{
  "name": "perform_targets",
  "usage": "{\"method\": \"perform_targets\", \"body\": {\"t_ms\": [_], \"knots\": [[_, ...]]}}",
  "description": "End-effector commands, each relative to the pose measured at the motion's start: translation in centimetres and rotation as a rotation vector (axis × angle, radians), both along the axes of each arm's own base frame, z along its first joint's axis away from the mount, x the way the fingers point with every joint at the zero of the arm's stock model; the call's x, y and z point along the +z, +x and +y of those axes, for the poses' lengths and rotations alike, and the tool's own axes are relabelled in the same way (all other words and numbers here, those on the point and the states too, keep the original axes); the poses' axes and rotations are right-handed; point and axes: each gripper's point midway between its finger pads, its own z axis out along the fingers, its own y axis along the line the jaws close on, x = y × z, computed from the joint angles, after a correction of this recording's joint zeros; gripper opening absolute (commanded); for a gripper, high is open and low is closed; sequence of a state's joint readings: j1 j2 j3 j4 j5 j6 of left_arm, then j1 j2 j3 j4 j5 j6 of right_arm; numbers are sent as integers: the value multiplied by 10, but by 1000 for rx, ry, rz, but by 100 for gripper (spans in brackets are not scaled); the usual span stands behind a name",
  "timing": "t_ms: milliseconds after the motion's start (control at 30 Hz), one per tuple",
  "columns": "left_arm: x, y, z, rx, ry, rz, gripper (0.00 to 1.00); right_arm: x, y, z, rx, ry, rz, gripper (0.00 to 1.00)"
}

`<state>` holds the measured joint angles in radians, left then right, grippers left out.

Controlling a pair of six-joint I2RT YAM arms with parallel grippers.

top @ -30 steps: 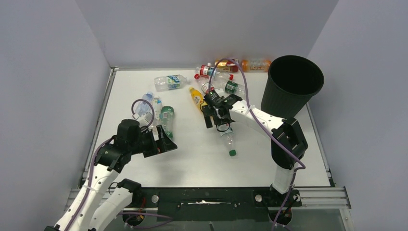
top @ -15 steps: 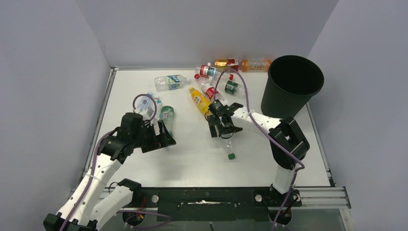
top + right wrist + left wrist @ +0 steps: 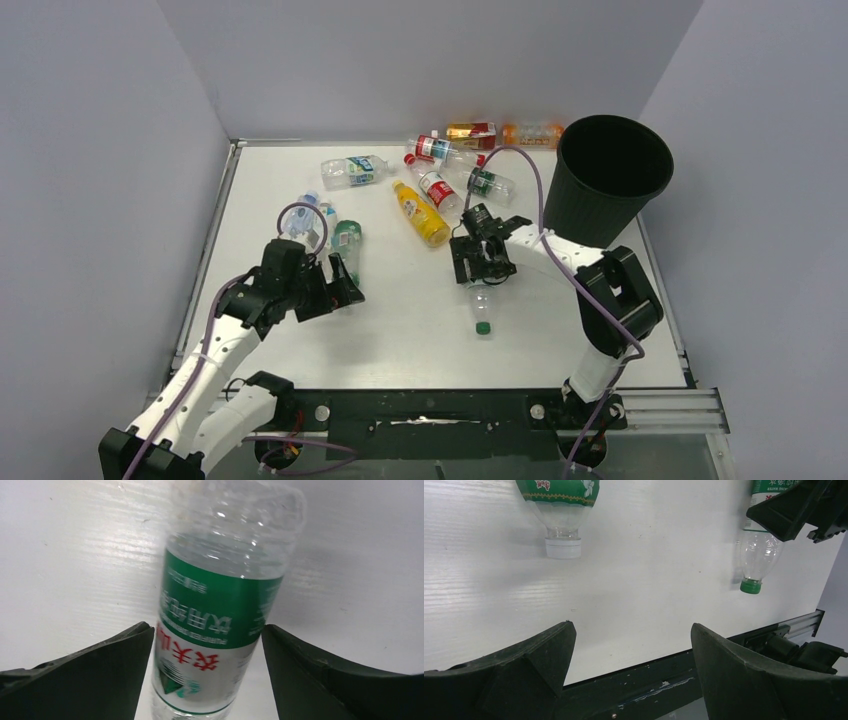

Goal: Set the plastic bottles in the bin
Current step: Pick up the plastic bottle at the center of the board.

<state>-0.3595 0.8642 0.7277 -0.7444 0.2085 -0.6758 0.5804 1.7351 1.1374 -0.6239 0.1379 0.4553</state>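
Note:
A clear plastic bottle with a green label [image 3: 220,600] and a green cap [image 3: 482,327] lies on the white table [image 3: 400,330]. My right gripper [image 3: 482,262] is open and straddles its body, one finger [image 3: 100,670] on each side and a gap on the right. My left gripper [image 3: 632,626] is open and empty over bare table, just short of a green-labelled bottle with a white cap [image 3: 563,540]. Several more bottles lie at the back, among them a yellow one [image 3: 421,213]. The black bin [image 3: 612,175] stands at the far right.
A clear blue-labelled bottle [image 3: 352,170] lies at the back left. Red-labelled and orange bottles [image 3: 470,135] crowd the back wall beside the bin. Grey walls close three sides. The table's black front rail [image 3: 664,680] runs along the near edge.
My right gripper has moved right and toward the near edge, down over the green-capped bottle, and its jaws have narrowed. My left gripper has shifted slightly away from the near edge.

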Motion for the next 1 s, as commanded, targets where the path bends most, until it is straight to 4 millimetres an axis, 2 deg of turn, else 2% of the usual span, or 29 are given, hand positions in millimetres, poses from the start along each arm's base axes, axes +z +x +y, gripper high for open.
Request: {"method": "perform_targets", "body": {"t_ms": [0,167,333,467,633,767,833,967], "knots": [[7,15,1,49,0,-54,87,15,2,11,44,106,-38,78],[13,23,1,107,-21,-63,87,27,0,8,82,128,-36,53],[24,28,6,161,-14,-74,87,66,8,4,124,115,-86,46],[22,30,6,172,-14,-64,87,124,31,-9,109,106,-175,45],[5,42,0,166,-15,-63,87,204,67,-35,50,138,-360,45],[-1,48,-5,174,-39,-61,87,250,91,-56,-45,193,-463,45],[-4,51,-6,151,-25,-66,87,269,98,-62,-81,221,-524,45],[-10,56,-6,79,49,-32,87,319,106,-76,-138,252,-663,45]]}}
